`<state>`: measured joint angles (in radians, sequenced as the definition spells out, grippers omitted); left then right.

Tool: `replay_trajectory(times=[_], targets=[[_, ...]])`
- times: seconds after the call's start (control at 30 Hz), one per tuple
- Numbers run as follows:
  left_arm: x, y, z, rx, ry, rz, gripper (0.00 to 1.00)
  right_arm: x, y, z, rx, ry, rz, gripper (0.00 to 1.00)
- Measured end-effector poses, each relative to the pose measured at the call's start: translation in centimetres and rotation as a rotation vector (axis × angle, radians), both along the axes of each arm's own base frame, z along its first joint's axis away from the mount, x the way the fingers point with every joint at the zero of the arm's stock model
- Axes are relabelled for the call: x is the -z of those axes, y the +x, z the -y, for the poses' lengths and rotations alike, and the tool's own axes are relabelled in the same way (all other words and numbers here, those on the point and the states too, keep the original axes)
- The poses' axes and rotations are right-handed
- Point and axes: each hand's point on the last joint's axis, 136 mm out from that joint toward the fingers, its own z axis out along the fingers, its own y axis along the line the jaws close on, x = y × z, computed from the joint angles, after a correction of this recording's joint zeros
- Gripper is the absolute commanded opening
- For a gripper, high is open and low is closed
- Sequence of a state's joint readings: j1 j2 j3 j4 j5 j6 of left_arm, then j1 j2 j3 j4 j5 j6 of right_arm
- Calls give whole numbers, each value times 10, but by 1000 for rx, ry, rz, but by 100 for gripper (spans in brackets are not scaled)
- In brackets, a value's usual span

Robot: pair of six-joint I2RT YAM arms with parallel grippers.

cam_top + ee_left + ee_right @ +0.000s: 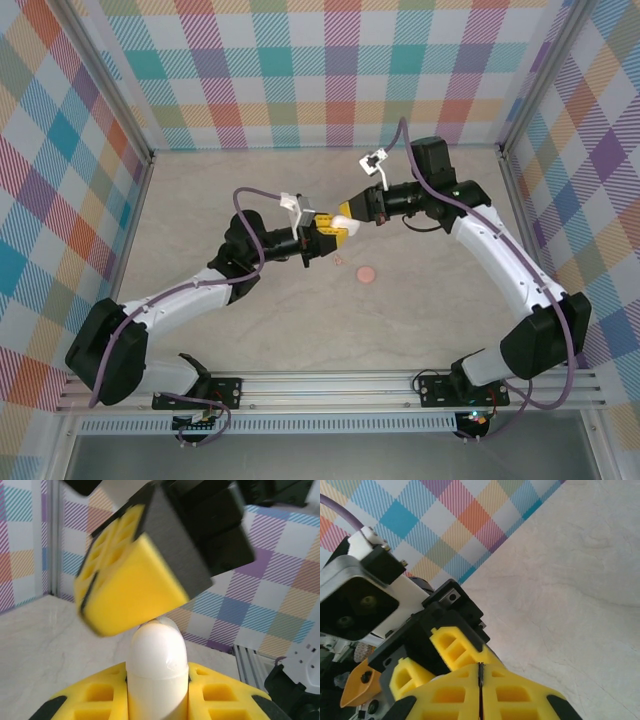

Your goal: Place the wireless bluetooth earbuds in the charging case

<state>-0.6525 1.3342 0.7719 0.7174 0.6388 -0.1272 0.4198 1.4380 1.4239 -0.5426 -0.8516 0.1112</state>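
Right now the left gripper (pixel 157 692) has its 2 yellow fingers clamped on the charging case (pixel 158 655), which stands upright between them with its rounded white end poking out on top. Pressed against that end from above is the right gripper (pixel 480 692), its 2 fingers closed flat together with no gap along the seam and nothing I can make out between them.

So where does the task stand? The case is up off the table (pixel 200 195) and firmly held, and that much looks done. There's a small white bump at the contact point, but I cannot tell whether it is lid, hinge or bud. Whether either of the 2 earbuds sits inside is hidden too. My read: the right pincer is pushing something home or pressing the lid, so seating or closing remains to be confirmed.

As for pose, take the pink disc (pixel 367 272) as the marker. The 2 grippers meet nose to nose just beyond the disc and a touch to its left, raised above the surface. The left arm sweeps in from the disc's left, elbow bent and low, forearm angled up toward the meeting point. The right arm comes from the disc's right, elbow out wide, forearm reaching past the disc, wrist turned back left toward the case.
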Motion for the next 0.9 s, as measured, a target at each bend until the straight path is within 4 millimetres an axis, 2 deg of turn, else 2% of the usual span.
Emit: replay_trajectory(times=[0.13, 0.27, 0.37, 0.5, 0.63, 0.9], targets=[[5, 19, 1, -68, 32, -87, 0, 7, 20, 13, 149, -94, 51, 16], [15, 55, 2, -156, 76, -244, 0, 24, 48, 36, 346, -222, 73, 17], [31, 91, -8, -256, 111, -369, 0, 38, 62, 56, 465, -309, 69, 18], [70, 133, -27, -381, 183, -532, 0, 62, 64, 78, 561, -399, 41, 18], [115, 165, -39, -453, 260, -670, 0, 83, 59, 91, 595, -459, 6, 19], [208, 208, -47, -511, 393, -884, 1, 110, 41, 102, 606, -507, -58, 20]])
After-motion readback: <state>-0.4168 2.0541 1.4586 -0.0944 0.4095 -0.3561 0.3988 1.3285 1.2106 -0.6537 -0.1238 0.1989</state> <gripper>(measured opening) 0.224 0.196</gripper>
